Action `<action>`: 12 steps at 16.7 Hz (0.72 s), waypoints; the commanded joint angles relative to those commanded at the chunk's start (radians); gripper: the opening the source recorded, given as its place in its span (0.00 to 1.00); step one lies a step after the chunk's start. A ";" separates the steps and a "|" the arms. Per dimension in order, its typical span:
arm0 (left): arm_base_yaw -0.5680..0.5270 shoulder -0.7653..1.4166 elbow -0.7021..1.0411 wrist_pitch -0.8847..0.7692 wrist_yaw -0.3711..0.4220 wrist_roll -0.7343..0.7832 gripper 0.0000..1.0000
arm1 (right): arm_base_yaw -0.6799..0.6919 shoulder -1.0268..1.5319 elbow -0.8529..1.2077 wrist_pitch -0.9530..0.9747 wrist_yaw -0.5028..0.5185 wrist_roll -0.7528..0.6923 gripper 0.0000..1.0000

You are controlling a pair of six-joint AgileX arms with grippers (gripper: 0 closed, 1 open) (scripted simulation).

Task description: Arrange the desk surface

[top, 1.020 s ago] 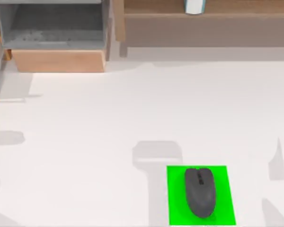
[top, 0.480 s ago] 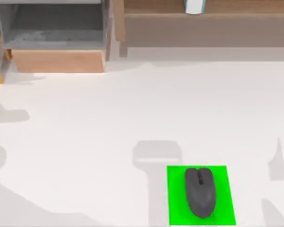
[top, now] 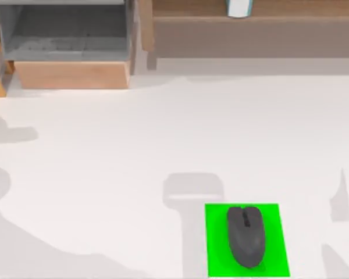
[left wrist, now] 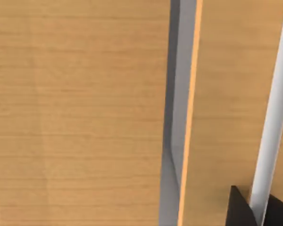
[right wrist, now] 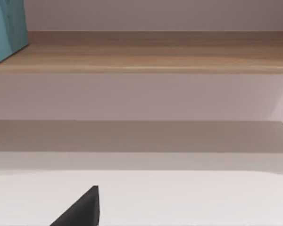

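Note:
The desk surface is a wide white tabletop. A dark grey mouse lies on a bright green mat near the front edge, right of centre. In the left wrist view, dark parts of my left gripper flank a white bar that runs along a wooden panel. A dark part of my right gripper hangs over the white tabletop, facing the wooden shelf.
A wooden cabinet stands open at the back left, its grey inside showing. A long wooden shelf runs along the back and carries a teal and white object. Arm shadows fall on the left side.
The shadows on the left of the tabletop have spread and shifted. A wooden piece at the left edge now sits farther back. The mouse, the mat and the cabinet have not moved.

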 joint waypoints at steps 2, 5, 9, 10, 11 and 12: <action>-0.014 0.029 0.047 -0.030 -0.012 -0.001 0.00 | 0.000 0.000 0.000 0.000 0.000 0.000 1.00; -0.031 0.062 0.168 -0.067 -0.033 0.001 0.00 | 0.000 0.000 0.000 0.000 0.000 0.000 1.00; -0.060 0.113 0.265 -0.133 -0.059 -0.003 0.00 | 0.000 0.000 0.000 0.000 0.000 0.000 1.00; -0.062 0.116 0.268 -0.136 -0.061 -0.004 0.00 | 0.000 0.000 0.000 0.000 0.000 0.000 1.00; -0.062 0.116 0.268 -0.136 -0.061 -0.004 0.00 | 0.000 0.000 0.000 0.000 0.000 0.000 1.00; -0.062 0.116 0.268 -0.136 -0.061 -0.004 0.00 | 0.000 0.000 0.000 0.000 0.000 0.000 1.00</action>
